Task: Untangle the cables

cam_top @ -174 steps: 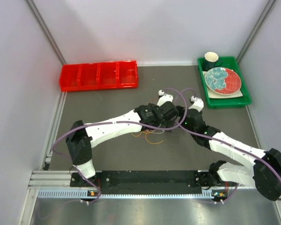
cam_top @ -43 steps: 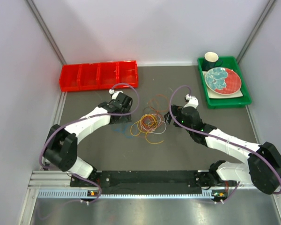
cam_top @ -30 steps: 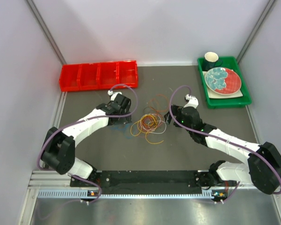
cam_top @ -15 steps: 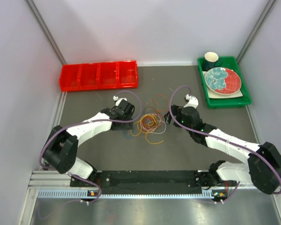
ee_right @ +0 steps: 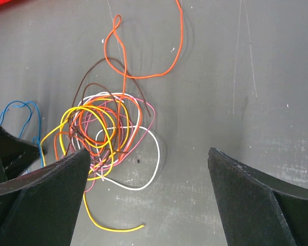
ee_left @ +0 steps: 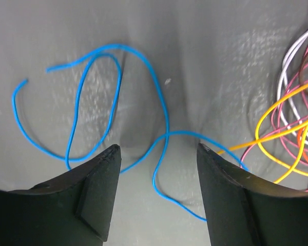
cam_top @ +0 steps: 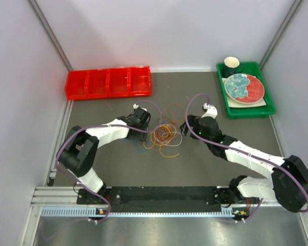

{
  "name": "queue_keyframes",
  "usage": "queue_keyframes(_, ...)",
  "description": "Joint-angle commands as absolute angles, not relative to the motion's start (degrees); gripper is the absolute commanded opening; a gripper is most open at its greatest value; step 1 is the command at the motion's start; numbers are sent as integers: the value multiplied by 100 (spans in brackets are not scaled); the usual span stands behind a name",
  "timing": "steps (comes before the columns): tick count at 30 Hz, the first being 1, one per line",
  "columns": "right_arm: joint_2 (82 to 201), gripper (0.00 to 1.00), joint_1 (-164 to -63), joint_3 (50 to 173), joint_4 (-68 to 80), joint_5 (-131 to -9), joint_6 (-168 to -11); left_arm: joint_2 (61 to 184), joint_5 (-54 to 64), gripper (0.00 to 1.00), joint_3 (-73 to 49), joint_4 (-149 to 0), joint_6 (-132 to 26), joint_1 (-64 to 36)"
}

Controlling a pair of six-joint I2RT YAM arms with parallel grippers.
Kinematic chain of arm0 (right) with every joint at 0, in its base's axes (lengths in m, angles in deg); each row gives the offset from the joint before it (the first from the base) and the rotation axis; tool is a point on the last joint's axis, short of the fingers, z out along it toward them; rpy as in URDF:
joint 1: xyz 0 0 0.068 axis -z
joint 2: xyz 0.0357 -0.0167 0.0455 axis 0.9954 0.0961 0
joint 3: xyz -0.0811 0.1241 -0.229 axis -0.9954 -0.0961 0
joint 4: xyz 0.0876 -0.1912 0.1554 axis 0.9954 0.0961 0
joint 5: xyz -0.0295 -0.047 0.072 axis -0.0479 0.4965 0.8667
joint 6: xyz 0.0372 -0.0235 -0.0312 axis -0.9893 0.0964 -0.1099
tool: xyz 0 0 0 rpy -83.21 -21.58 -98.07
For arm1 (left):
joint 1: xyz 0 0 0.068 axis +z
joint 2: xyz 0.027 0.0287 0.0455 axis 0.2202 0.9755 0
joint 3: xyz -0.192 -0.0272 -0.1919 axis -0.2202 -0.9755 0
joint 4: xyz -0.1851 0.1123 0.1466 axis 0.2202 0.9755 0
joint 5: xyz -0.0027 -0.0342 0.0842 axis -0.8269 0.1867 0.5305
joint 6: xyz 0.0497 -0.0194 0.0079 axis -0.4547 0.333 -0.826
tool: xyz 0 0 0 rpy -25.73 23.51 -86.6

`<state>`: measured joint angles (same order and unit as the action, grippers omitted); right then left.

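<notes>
We count two arms, one red bin (cam_top: pixel 108 83) with four compartments in a row, one green tray (cam_top: pixel 246 111), and one bunch of cables (cam_top: pixel 164 134) on the grey table (cam_top: pixel 220 169).

At far left, the bin sits against the back wall. Next comes the left gripper (ee_left: pixel 157 151), low over the table. Its fingers stand moderately apart and grip nothing, while a single blue wire (ee_left: pixel 161 102) lies loose on the table and passes between them. Just to its right lies the tangle, near the table's middle. There we make out yellow, orange, brown, pink and white strands looped through one another, and one long orange-red strand (ee_right: pixel 143 74) runs out toward the back. The right gripper (ee_right: pixel 149 154) hangs above the tangle's right side, its fingers spread wide and holding nothing.

Compared with a second and a half ago, the left arm has folded and its wrist has come in from near the bin to the tangle's left edge. The right arm is where it was.

The tray at far right holds one red-and-teal plate (cam_top: pixel 244 87) and one dark cup (cam_top: pixel 231 64) at its back left corner.
</notes>
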<state>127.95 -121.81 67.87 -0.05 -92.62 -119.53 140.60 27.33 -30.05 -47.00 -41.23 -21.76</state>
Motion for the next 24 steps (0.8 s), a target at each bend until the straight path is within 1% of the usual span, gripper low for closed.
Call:
queue_keyframes(1,12785,95,-12184,7029,-14,-9300,-11958,14295,2651,63,-2782,-4988,-4527,-2129)
queue_keyframes(2,12794,95,-12193,7029,-14,-9300,-11958,14330,2669,60,-2782,-4997,-4509,-2094)
queue_keyframes(4,12794,95,-12193,7029,-5,-9300,-11958,14392,2643,56,-2817,-5015,-4466,-2068)
queue_keyframes(5,12794,96,-12184,7029,-5,-9300,-11958,14401,2643,49,-2852,-4997,-4369,-2042)
queue_keyframes(7,12794,95,-12193,7029,-14,-9300,-11958,14427,2704,38,-2870,-4866,-4194,-2015)
queue_keyframes(8,12803,95,-12184,7037,-5,-9300,-11958,14418,2722,29,-2931,-4769,-4054,-1989)
queue_keyframes(10,12803,95,-12184,7037,-14,-9300,-11958,14340,2731,22,-3045,-4733,-3895,-1945)
queue_keyframes(12,12812,95,-12193,7038,-14,-9300,-11958,14243,2713,12,-3247,-4768,-3780,-1918)
queue_keyframes(13,12821,95,-12184,7038,-14,-9300,-11950,14217,2705,4,-3352,-4795,-3754,-1884)
queue_keyframes(14,12821,95,-12193,7046,-5,-9300,-11958,14208,2705,0,-3362,-4804,-3745,-1866)
queue_keyframes(18,12812,95,-12193,7055,4,-9291,-11949,14146,2853,0,-3249,-4550,-3683,-1787)
queue_keyframes(24,12821,95,-12193,7038,-5,-9300,-11958,13602,3064,0,-2283,-3733,-3648,-1786)
